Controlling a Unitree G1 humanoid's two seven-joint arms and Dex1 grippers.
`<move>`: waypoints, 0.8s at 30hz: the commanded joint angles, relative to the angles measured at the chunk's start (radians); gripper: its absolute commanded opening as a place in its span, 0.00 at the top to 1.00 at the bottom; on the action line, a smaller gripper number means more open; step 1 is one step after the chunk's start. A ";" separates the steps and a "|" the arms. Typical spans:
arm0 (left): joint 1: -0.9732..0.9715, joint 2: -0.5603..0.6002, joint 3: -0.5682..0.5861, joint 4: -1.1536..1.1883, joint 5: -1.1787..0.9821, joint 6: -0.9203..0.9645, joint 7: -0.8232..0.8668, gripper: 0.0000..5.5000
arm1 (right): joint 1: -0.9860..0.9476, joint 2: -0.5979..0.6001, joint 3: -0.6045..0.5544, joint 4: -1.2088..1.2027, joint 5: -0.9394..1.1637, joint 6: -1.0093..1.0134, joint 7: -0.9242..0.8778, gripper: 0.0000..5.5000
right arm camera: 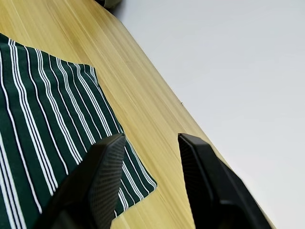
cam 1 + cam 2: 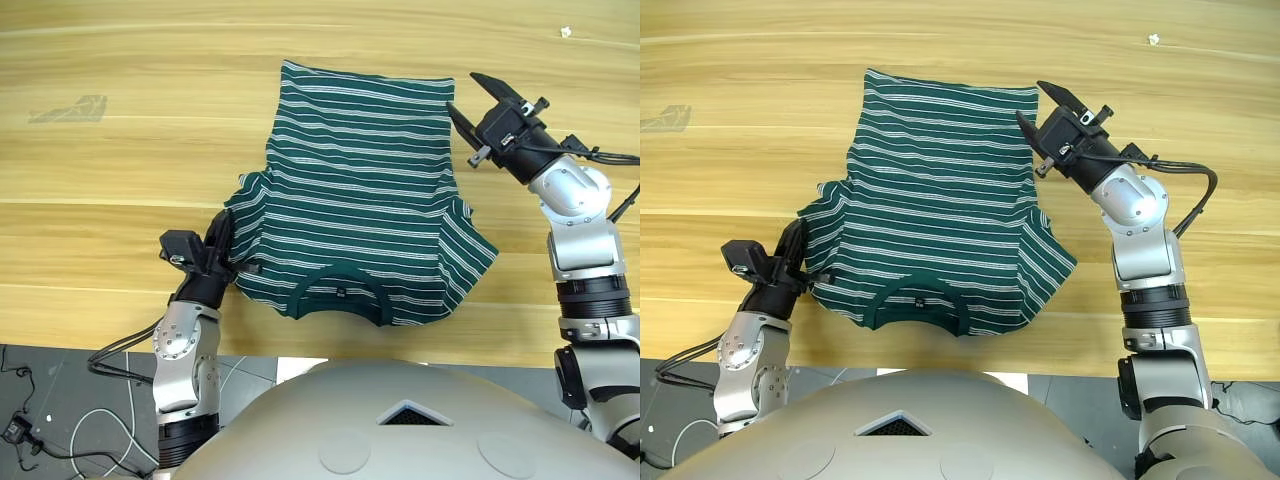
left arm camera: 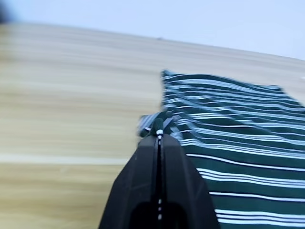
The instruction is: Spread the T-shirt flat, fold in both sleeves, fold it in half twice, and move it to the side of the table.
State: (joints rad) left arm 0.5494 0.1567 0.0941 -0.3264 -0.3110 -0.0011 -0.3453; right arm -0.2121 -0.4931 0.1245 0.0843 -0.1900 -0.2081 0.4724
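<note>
The T-shirt (image 2: 355, 190), dark green with thin white stripes, lies on the desk (image 2: 120, 200) about midway between its left and right ends. Its collar (image 2: 340, 275) is close to the near edge and its hem (image 2: 365, 75) points toward the far edge. The body lies mostly flat. The sleeve on the robot's right (image 2: 470, 250) is spread out toward the near edge. The sleeve on the robot's left (image 2: 245, 200) is bunched up, with a fold of cloth lifted off the wood.

The left gripper (image 2: 224, 242) sits at that bunched sleeve, near the desk's near edge. Its fingers (image 3: 143, 176) are pressed together, with a pinch of striped cloth caught at their tips.

The right gripper (image 2: 460, 92) hangs at the hem's right corner, on the far side of the shirt. Its fingers (image 1: 107, 171) stand well apart with nothing between them. In the right wrist view one finger is over the striped cloth and the other over bare wood beside the shirt's side edge. Whether either tip touches the cloth cannot be told.

A small white scrap (image 2: 565, 32) lies toward the desk's far right corner, well apart from the shirt. A faint grey patch (image 2: 70, 108) marks the wood toward the left end. Cables (image 2: 60, 420) lie on the floor below the near edge.
</note>
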 commanded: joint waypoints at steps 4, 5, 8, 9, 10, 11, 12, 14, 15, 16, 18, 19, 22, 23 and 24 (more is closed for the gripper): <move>0.065 0.086 -0.199 -0.003 0.212 -0.175 -0.112 1.00 | -0.015 0.003 0.000 0.015 -0.001 0.009 -0.004 0.62; 0.067 0.093 -0.214 0.004 0.234 -0.189 -0.112 1.00 | -0.014 0.004 0.000 0.015 -0.001 0.009 -0.004 0.62; 0.046 0.100 -0.226 0.064 0.280 -0.162 -0.087 1.00 | -0.015 0.005 -0.001 0.019 -0.002 0.009 -0.006 0.62; 0.040 0.103 -0.228 0.075 0.282 -0.158 -0.087 1.00 | -0.015 0.006 -0.001 0.021 -0.003 0.009 -0.007 0.62; 0.039 0.109 -0.234 0.077 0.288 -0.158 -0.091 1.00 | -0.015 0.006 -0.001 0.021 -0.003 0.010 -0.008 0.62; 0.039 0.113 -0.240 0.078 0.292 -0.157 -0.094 1.00 | -0.015 0.006 -0.001 0.021 -0.003 0.010 -0.008 0.62; 0.039 0.117 -0.245 0.082 0.299 -0.154 -0.093 1.00 | -0.014 0.005 -0.002 0.021 -0.003 0.010 -0.008 0.62; 0.030 0.117 -0.246 0.096 0.322 -0.141 -0.071 1.00 | -0.010 0.004 -0.005 0.019 -0.002 0.010 -0.008 0.62; 0.027 0.116 -0.245 0.101 0.330 -0.137 -0.062 1.00 | -0.008 0.003 -0.006 0.018 -0.001 0.010 -0.008 0.62; 0.025 0.115 -0.244 0.105 0.333 -0.138 -0.057 1.00 | -0.008 0.003 -0.006 0.020 -0.001 0.010 -0.008 0.62; 0.025 0.118 -0.247 0.106 0.321 -0.147 -0.062 1.00 | -0.004 0.003 -0.006 0.021 0.001 0.009 -0.007 0.62; 0.033 0.121 -0.251 0.093 0.300 -0.157 -0.078 0.95 | 0.000 0.003 -0.006 0.019 0.004 0.010 -0.004 0.62; 0.051 0.114 -0.246 0.044 0.215 -0.151 -0.109 0.88 | 0.020 0.000 -0.011 0.012 0.025 0.024 0.015 0.62; 0.060 0.116 -0.250 0.020 0.194 -0.149 -0.120 0.84 | 0.024 -0.004 -0.015 0.011 0.032 0.028 0.018 0.62; 0.068 0.118 -0.256 0.000 0.179 -0.149 -0.127 0.82 | 0.027 -0.008 -0.020 0.009 0.036 0.029 0.020 0.62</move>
State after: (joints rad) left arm 0.6025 0.2676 -0.1540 -0.2866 -0.0992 -0.1548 -0.4560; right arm -0.1927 -0.4871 0.1210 0.1000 -0.1735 -0.1941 0.4805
